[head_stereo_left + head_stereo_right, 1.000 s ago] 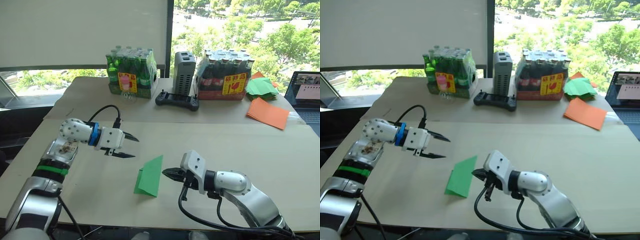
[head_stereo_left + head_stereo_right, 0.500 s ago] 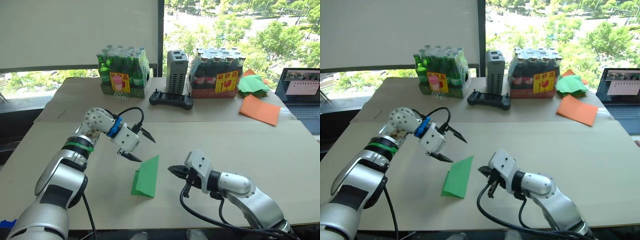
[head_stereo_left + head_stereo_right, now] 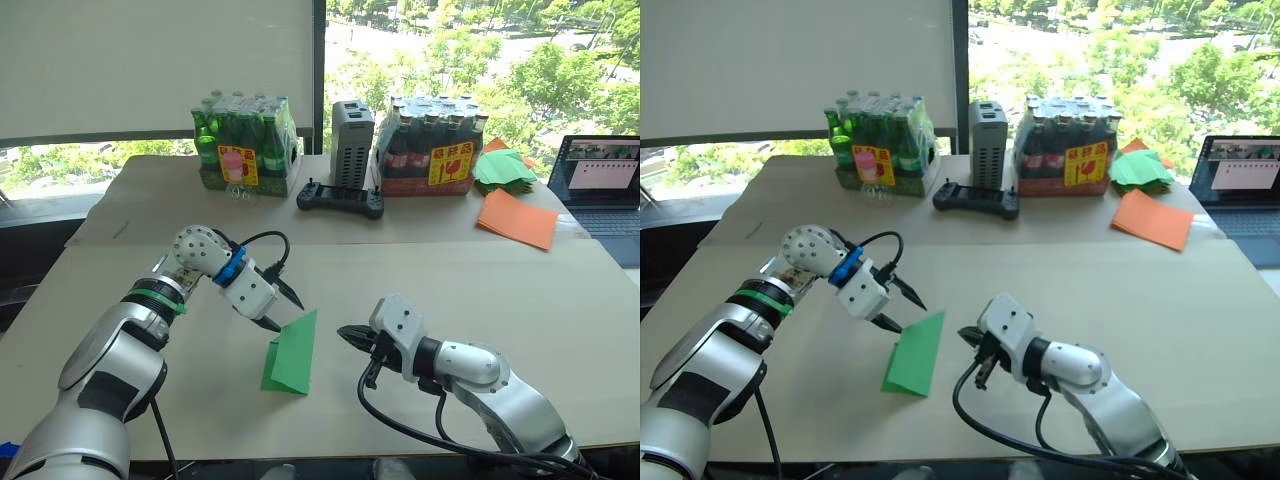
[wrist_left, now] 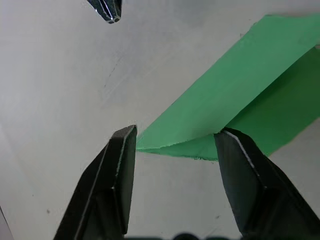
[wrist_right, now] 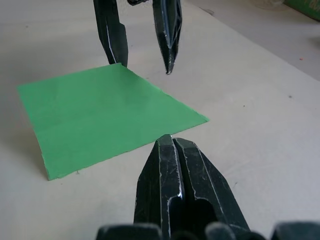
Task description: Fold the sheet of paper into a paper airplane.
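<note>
Since a second ago my left pincer (image 3: 276,307) has come in from well off to the left of the sheet of paper (image 3: 291,353), and now its spread fingers straddle the sheet's far corner. My right pincer (image 3: 349,335), pressed together and holding nothing, waits just to the sheet's right. The sheet lies folded on the near worktop (image 3: 560,330), thin, bright green and matte, one flap tented up off a crisp crease. My worry: closing on that limp corner could crumple it or skid the sheet over the smooth pale surface (nothing pins it down). Well beyond the sheet lie flat orange sheets (image 3: 516,219), a black controller (image 3: 339,197) and shrink-wrapped bottle packs (image 3: 247,146).
</note>
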Robot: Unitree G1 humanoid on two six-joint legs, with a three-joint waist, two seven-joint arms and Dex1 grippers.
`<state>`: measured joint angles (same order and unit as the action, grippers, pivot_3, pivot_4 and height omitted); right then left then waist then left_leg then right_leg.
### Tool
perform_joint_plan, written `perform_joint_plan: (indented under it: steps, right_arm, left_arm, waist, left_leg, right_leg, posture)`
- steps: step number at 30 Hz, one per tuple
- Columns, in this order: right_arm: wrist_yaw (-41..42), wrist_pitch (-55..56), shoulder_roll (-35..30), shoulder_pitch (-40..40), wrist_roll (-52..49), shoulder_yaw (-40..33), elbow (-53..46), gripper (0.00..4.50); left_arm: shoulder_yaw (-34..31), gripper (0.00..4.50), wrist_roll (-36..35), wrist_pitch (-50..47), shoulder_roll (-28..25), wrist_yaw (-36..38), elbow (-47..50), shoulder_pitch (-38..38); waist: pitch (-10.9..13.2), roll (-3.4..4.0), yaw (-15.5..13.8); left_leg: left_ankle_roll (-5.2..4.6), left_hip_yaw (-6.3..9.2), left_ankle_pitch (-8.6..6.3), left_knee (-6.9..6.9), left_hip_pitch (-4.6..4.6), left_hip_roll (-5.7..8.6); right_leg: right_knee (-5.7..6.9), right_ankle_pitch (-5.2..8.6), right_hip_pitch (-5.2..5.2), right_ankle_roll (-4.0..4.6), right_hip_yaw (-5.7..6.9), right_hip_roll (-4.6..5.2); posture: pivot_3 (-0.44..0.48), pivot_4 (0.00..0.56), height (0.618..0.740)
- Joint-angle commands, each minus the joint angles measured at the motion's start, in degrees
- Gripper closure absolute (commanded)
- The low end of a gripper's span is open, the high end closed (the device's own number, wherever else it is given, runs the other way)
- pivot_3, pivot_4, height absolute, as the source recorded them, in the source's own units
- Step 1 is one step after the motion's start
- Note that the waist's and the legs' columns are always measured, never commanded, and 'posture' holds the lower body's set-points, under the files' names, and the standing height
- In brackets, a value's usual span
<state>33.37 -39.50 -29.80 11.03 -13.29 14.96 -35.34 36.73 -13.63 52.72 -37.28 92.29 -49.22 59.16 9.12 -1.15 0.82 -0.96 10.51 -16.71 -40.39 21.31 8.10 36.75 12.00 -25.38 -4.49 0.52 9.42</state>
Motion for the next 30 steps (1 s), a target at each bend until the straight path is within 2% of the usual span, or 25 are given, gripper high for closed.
perform_joint_plan:
  steps: [1, 4, 6, 11, 16, 23, 27, 30]
  right_arm:
    - [-0.3, 1.3, 0.4, 1.2, 0.2, -0.8, -0.7, 4.5]
    - [-0.3, 1.6, 0.5, 1.4, 0.5, -0.8, -0.2, 4.5]
    - [-0.4, 1.7, 0.6, 1.6, 0.6, -0.9, 0.0, 4.5]
    - [-1.2, 1.9, 1.1, 2.0, 0.9, -2.2, 0.7, 4.5]
    - [-3.3, 1.9, 2.1, 2.4, 1.0, -4.6, 1.2, 4.5]
    - [-5.4, 2.4, 2.6, 2.6, 1.5, -7.6, 2.0, 4.5]
    - [-5.3, 2.5, 2.2, 2.4, 1.6, -7.6, 2.1, 4.5]
    - [-4.9, 2.8, 2.1, 2.5, 1.5, -7.3, 2.4, 4.5]
  left_arm:
    - [0.2, 3.51, -1.9, -0.4, -1.8, 0.2, 3.4, -0.9]
    - [0.3, 4.46, -2.5, -1.8, -3.0, 0.2, 5.7, -2.6]
    - [-0.4, 4.46, -2.4, -2.7, -3.5, 0.2, 6.5, -3.3]
    - [-6.5, 4.46, -1.7, -10.0, -3.8, -0.8, 10.7, -7.0]
    - [-11.7, 4.46, 6.1, -23.4, -5.5, -12.6, 20.6, -12.5]
    - [-16.6, 4.46, 10.0, -64.0, -4.3, -28.7, 49.9, -23.9]
    - [-17.3, 4.46, 11.8, -80.0, -1.4, -35.9, 60.3, -28.3]
    - [-16.8, 4.46, 14.0, -86.4, 0.0, -40.0, 64.8, -29.9]
  waist:
    - [0.0, 0.0, 0.0]
    - [0.0, 0.0, 0.0]
    - [0.0, 0.0, 0.0]
    - [0.0, 0.0, 0.0]
    - [0.0, 0.0, 0.0]
    - [0.0, 0.01, 0.0]
    - [0.0, 0.01, 0.0]
    - [0.0, 0.0, 0.0]
  left_leg:
    - [0.0, 0.0, 0.0, 0.0, 0.0, 0.0]
    - [0.0, -0.01, 0.0, -0.01, 0.0, 0.0]
    - [0.0, -0.03, 0.0, -0.02, -0.01, 0.0]
    - [0.0, -0.04, 0.0, -0.02, -0.01, -0.01]
    - [0.01, -0.06, 0.0, -0.02, -0.01, -0.01]
    - [0.0, -0.19, 0.0, -0.02, -0.03, -0.02]
    - [0.0, -0.39, 0.0, -0.01, -0.02, -0.04]
    - [0.01, -0.53, 0.0, -0.01, -0.02, -0.06]
  right_leg:
    - [0.01, 0.0, -0.01, 0.0, 0.0, 0.0]
    - [0.02, 0.0, -0.01, 0.0, -0.02, 0.0]
    - [0.04, 0.0, -0.02, 0.0, -0.04, -0.01]
    - [0.04, 0.0, -0.04, 0.0, -0.05, -0.03]
    - [0.09, 0.0, -0.07, 0.0, -0.11, -0.04]
    - [0.22, 0.0, -0.19, 0.0, -0.3, -0.07]
    - [0.31, 0.0, -0.33, 0.0, -0.52, -0.1]
    - [0.36, -0.03, -0.43, 0.0, -0.67, -0.14]
  posture:
    - [0.0, 0.15, 0.711]
    - [0.0, 0.15, 0.711]
    - [0.0, 0.15, 0.711]
    - [0.0, 0.15, 0.711]
    - [0.0, 0.15, 0.711]
    - [0.0, 0.15, 0.711]
    - [0.0, 0.15, 0.711]
    - [0.0, 0.15, 0.711]
